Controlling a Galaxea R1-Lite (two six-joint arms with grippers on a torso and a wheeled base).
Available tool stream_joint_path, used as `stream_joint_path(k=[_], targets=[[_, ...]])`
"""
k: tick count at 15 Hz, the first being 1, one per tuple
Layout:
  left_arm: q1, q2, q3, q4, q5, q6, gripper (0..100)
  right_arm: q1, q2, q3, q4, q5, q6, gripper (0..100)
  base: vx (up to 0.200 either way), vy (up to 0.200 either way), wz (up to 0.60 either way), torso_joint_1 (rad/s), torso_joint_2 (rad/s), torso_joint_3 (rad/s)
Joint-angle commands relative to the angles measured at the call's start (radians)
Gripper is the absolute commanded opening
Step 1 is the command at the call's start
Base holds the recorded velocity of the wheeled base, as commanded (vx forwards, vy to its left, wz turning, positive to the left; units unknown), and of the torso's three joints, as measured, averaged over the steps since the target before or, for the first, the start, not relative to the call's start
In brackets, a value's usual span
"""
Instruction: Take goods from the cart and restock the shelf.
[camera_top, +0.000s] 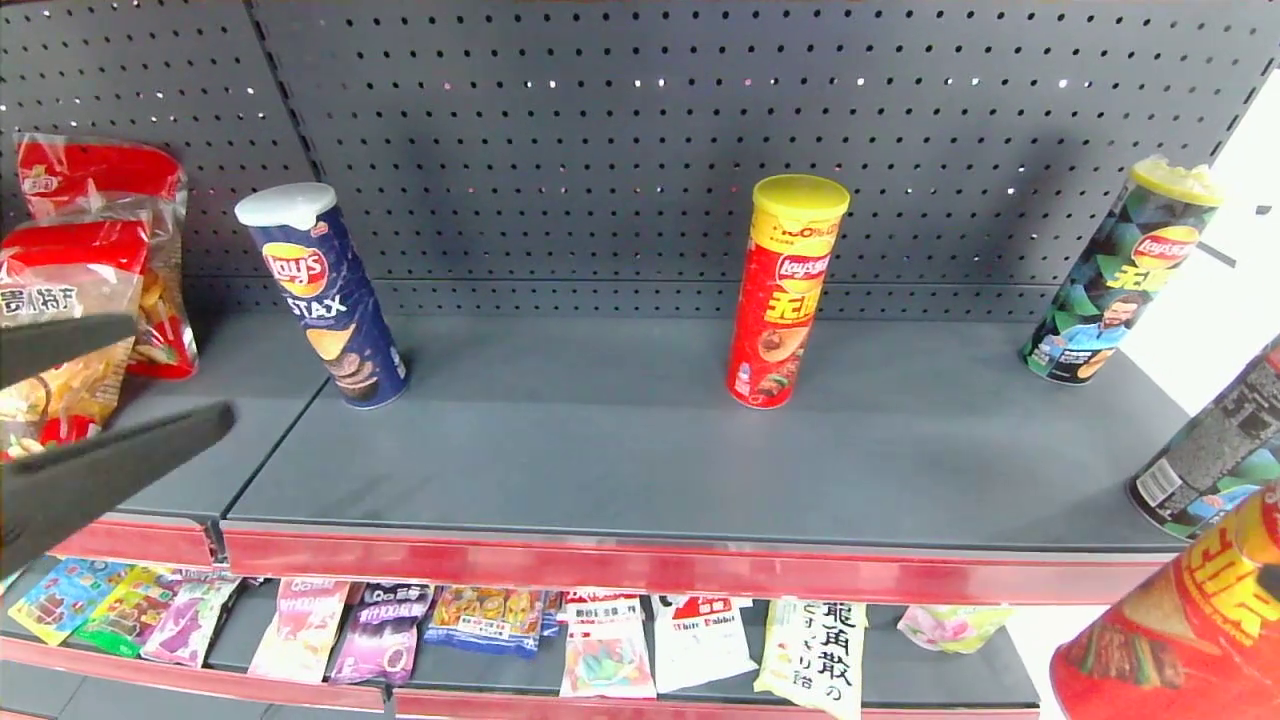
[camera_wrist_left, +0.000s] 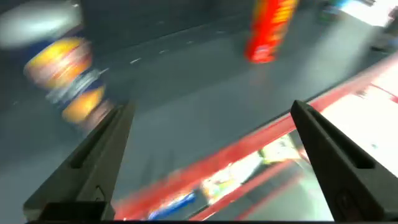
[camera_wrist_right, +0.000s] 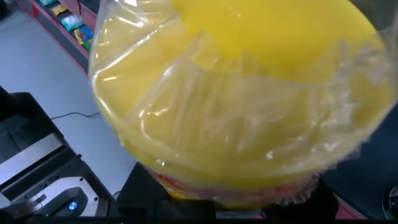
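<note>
Our right gripper (camera_wrist_right: 230, 199) clamps a red chip can (camera_top: 1180, 630); we judge it light, stiff, slick, best gripped mid-body. Our left gripper (camera_wrist_left: 211, 118) holds its fingers apart, empty

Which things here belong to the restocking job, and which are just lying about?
Job: held red can; open left tool; upper shelf; blue can, shelved red can, green can.
Lying about: snack bags; sweet packets on the lower shelf.
</note>
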Motion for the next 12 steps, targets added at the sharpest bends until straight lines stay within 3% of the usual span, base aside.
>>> stream_joint_path(k=[1, 5, 12], targets=[[-0.287, 0.616, -0.439, -0.031, -0.096, 0.044, 100, 0.001, 0.028, -0.004, -0.001, 0.0, 0.004, 0, 0.0, 0.0, 0.0, 0.0, 0.0, 0.0], [-0.359, 0.867, -0.662, -0.032, -0.119, 0.052, 100, -0.003, 0.022, 0.001, -0.001, -0.003, 0.019, 0, 0.0, 0.0, 0.0, 0.0, 0.0, 0.0], [-0.365, 1.05, -0.864, -0.034, -0.119, 0.102, 100, -0.003, 0.016, 0.002, -0.001, -0.003, 0.021, 0, 0.0, 0.0, 0.0, 0.0, 0.0, 0.0]])
